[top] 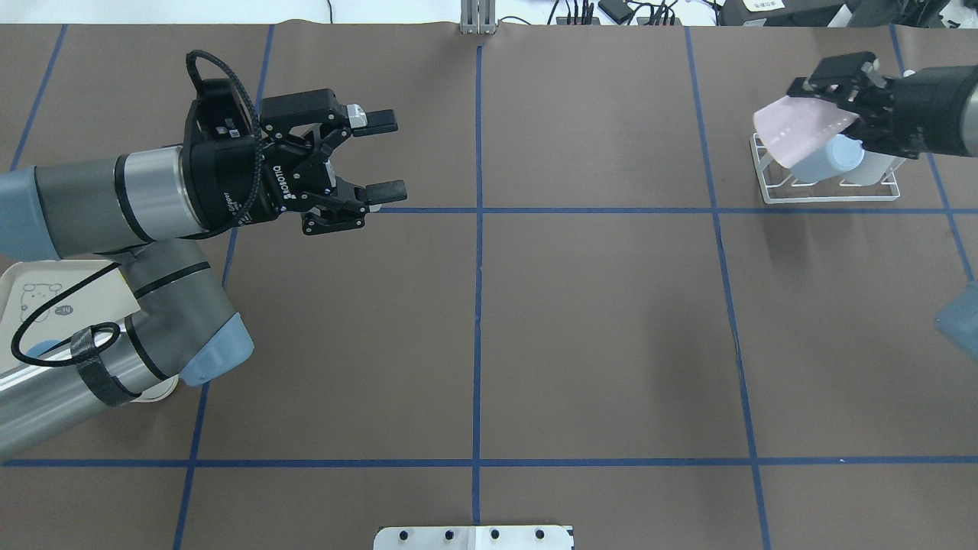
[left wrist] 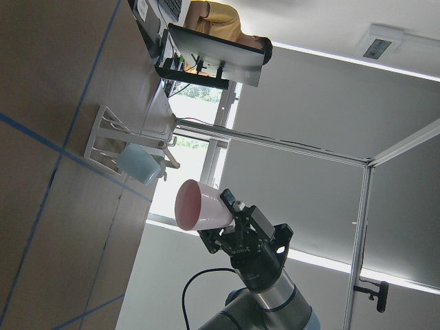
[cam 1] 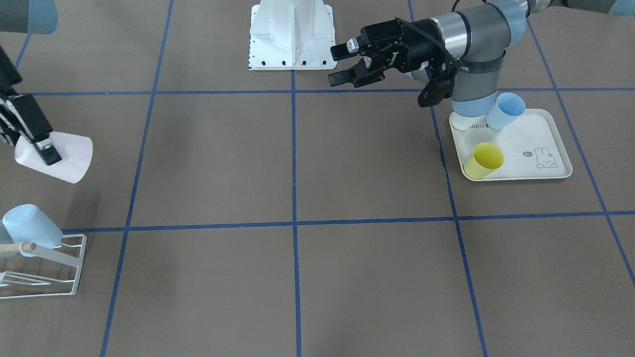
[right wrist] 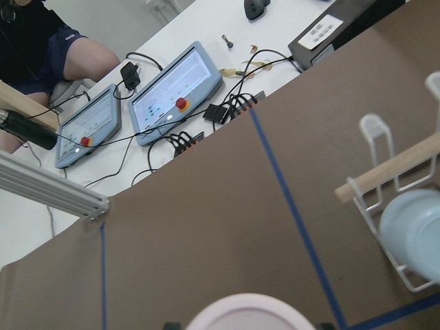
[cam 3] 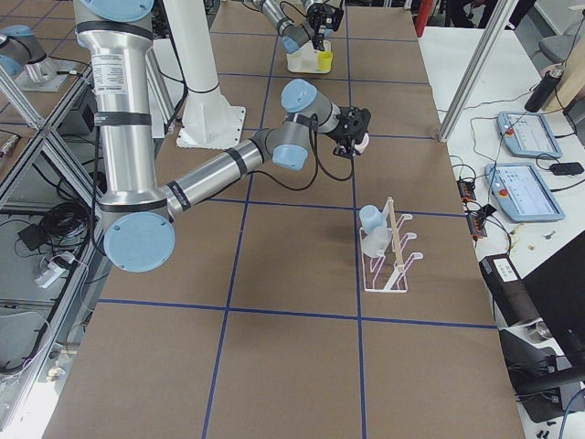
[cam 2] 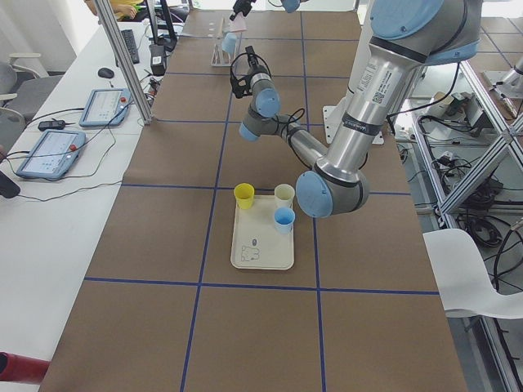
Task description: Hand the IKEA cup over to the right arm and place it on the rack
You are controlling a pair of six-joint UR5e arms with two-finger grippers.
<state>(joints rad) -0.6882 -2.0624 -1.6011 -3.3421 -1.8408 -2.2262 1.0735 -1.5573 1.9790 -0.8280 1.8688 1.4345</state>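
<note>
Right gripper (cam 1: 45, 151) is clamped on the pink IKEA cup (cam 1: 62, 159), holding it up in the air at the right end of the table. It's near the rack (cam 1: 59, 277) but not touching it. The cup is held upside down at a tilt. Its mouth points down at a slant, toward the table's middle and the left arm, and its base end sits back in the fingers.

Left gripper (top: 384, 155) is spread wide with nothing in it, up near the tray (cam 1: 528, 134) at the left end.

Cup count:
- one pink in the grip
- three on the tray: a yellow cup (cam 1: 483, 159), a blue cup (cam 1: 505, 111) and a cream cup (cam 1: 462, 122)
- one light blue cup (cam 1: 32, 225) on the rack

The overhead view shows a paler cup (top: 867, 169) beside that one, which the front view cuts off. The left wrist view catches the pink cup's open mouth.
</note>
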